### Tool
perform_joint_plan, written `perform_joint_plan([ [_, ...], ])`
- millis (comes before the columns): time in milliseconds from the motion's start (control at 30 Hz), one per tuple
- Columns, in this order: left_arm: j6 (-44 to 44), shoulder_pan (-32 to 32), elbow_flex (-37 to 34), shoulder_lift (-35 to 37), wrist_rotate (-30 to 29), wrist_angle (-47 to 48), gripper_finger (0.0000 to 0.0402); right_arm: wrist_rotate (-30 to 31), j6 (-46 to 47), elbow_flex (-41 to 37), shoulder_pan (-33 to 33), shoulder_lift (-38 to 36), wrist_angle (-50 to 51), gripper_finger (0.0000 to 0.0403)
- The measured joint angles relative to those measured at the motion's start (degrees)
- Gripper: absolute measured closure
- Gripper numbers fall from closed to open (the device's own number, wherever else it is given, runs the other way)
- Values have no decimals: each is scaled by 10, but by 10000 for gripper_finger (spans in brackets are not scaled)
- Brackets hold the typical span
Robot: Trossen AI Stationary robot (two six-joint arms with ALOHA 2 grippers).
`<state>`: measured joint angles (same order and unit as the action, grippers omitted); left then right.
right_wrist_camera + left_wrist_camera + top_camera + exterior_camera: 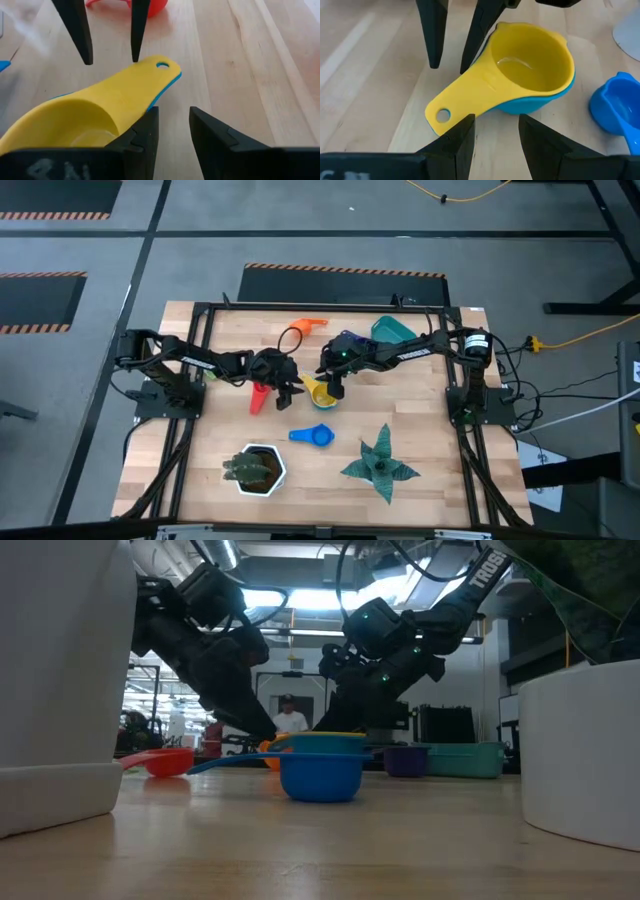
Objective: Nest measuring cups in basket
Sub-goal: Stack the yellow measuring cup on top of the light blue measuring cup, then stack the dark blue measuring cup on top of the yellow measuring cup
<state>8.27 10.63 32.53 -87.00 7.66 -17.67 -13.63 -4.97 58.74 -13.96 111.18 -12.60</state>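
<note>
A yellow cup (320,393) sits nested in a light blue cup (530,104) on the table's middle. My left gripper (495,135) is open, low at the stack's handle end (442,115). My right gripper (172,130) is open on the opposite side, one finger (145,127) beside the handle near the bowl. A red cup (260,397) lies to the left, an orange cup (305,327) at the far side and a blue cup (312,436) nearer. The teal basket (393,330) stands at the far right, with a dark cup (405,760) beside it. My left gripper has one fingertip (135,57) right beside the yellow handle's holed end (161,65), with the handle outside the gap; I cannot tell whether it touches. My right gripper has one finger (475,45) against the side of the yellow handle where it meets the bowl (485,75), with the handle outside the gap; I cannot tell whether it touches.
A white hexagonal pot with a dark plant (255,470) stands near the front left. A green star-shaped plant (380,465) lies near the front right. Black frame rails (200,320) run along the table's edges. A person (290,718) shows in the room behind.
</note>
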Motion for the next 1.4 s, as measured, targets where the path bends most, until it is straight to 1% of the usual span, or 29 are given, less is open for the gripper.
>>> perform_joint_plan([
  [133,0,0,0,0,0,1,256,1,-1,1,-4,-7,16,289],
  [233,1,0,0,0,0,2,256,4,-8,10,-15,-30,45,289],
  [467,3,-1,0,0,1,6,256,5,-23,15,-48,-119,137,289],
  [567,3,-1,0,0,1,6,256,9,-44,16,-63,-163,183,289],
  [767,3,-1,0,0,1,5,256,72,-50,16,-88,-237,263,289],
  [867,3,-1,0,0,0,5,256,100,-73,16,-101,-259,296,289],
  [1000,3,-1,0,0,-1,5,256,110,-74,16,-123,-265,331,289],
  [1133,3,-1,0,0,-1,5,256,110,-74,13,-140,-253,373,289],
  [1267,3,-1,0,0,-1,5,256,108,-74,-7,-150,-240,374,289],
  [1400,3,0,0,0,-1,5,256,87,-73,-30,-151,-230,374,289],
])
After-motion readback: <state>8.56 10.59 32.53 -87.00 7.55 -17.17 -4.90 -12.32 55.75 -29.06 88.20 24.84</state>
